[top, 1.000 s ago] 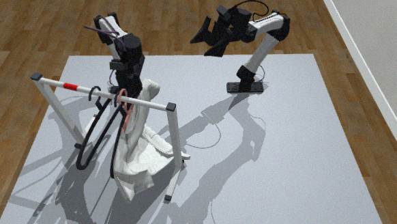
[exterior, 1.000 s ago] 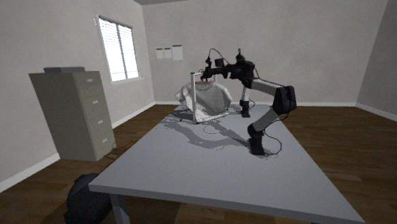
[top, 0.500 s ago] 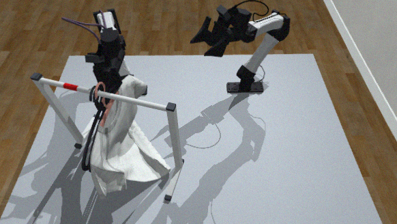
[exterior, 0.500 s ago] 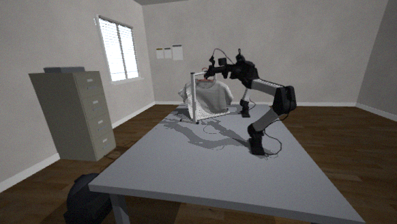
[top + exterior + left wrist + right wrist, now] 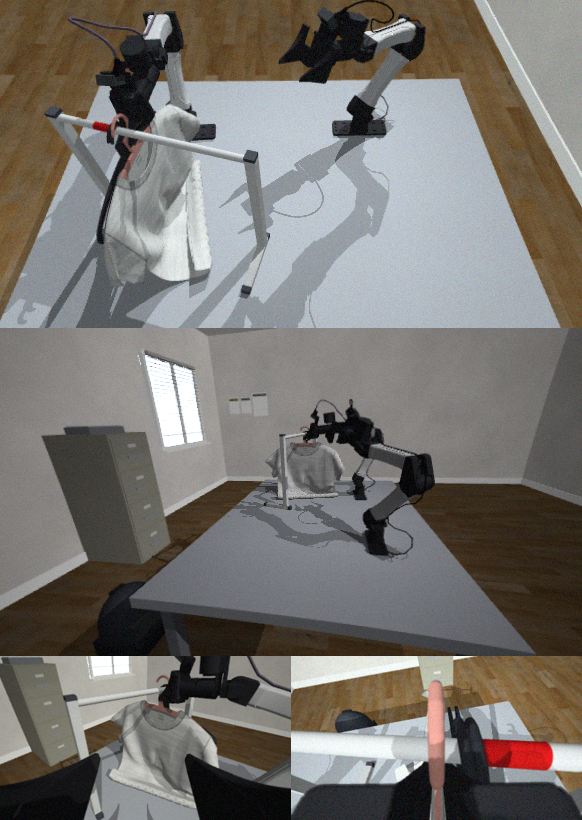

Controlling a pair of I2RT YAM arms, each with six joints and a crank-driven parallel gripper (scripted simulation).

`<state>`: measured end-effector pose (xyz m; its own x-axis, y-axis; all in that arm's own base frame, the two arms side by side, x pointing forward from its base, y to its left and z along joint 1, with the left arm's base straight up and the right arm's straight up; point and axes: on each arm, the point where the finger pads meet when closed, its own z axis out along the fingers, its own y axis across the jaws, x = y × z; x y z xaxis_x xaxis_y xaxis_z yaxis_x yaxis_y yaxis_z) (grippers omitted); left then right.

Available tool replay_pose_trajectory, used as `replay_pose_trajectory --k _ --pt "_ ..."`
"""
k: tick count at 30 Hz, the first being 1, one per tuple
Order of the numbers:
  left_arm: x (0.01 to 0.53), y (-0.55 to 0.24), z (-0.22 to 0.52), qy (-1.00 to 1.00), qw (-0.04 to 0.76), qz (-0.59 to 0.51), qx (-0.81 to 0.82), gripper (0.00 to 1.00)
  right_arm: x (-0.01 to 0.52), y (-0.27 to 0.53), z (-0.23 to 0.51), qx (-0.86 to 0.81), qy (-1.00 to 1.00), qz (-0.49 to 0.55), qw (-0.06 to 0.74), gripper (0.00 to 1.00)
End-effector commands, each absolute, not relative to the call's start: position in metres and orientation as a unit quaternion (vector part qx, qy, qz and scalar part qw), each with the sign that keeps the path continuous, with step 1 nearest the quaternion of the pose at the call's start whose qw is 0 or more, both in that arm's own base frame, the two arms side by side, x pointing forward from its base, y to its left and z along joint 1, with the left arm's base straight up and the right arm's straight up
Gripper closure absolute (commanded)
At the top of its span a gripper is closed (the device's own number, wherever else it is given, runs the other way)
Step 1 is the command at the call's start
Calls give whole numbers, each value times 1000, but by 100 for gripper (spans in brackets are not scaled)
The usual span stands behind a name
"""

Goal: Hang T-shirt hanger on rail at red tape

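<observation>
The white T-shirt point(image 5: 150, 210) point(image 5: 312, 468) point(image 5: 157, 740) carries a small printed mark inside its grey neckline in the left wrist view, too blurred to read; the papers point(image 5: 260, 405) on the wall are likewise illegible in the exterior view, and no brand can be made out. The shirt hangs below the right end effector point(image 5: 131, 142) point(image 5: 309, 435) point(image 5: 166, 701) point(image 5: 437, 789), whose fingers are closed on the salmon-pink hanger point(image 5: 119, 116) point(image 5: 303, 444) point(image 5: 161, 678) point(image 5: 436, 722). Just ahead of those fingers, the hook crosses the white cylindrical rail point(image 5: 190, 145) point(image 5: 117, 697) point(image 5: 346, 744) roughly at a right angle, beside the red tape point(image 5: 100, 126) point(image 5: 518, 754) rather than on it. The right wrist view shows dark hanger parts point(image 5: 474, 747) between hook and tape, which the top view merges into one dark bundle. The tape is not discernible from the exterior or left wrist. The left wrist view shows the neckline and front; the exterior adds the grey filing cabinet point(image 5: 115, 498) point(image 5: 36, 703) and the tabletop point(image 5: 310, 578). The left end effector point(image 5: 292, 71) point(image 5: 142, 755) is wide open, empty, well apart from the shirt.
</observation>
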<state>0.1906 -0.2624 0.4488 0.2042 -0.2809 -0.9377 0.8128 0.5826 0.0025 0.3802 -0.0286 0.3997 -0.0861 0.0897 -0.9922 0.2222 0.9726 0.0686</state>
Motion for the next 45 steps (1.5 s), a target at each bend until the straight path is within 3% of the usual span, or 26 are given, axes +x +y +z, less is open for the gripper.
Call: replay_pose_trajectory --k 1,45 --pt "187 -258 475 480 751 -379 247 0 367 -50 431 108 703 -56 700 98" --pt "187 -257 475 480 752 -379 247 0 355 -99 432 108 698 -68 705 98"
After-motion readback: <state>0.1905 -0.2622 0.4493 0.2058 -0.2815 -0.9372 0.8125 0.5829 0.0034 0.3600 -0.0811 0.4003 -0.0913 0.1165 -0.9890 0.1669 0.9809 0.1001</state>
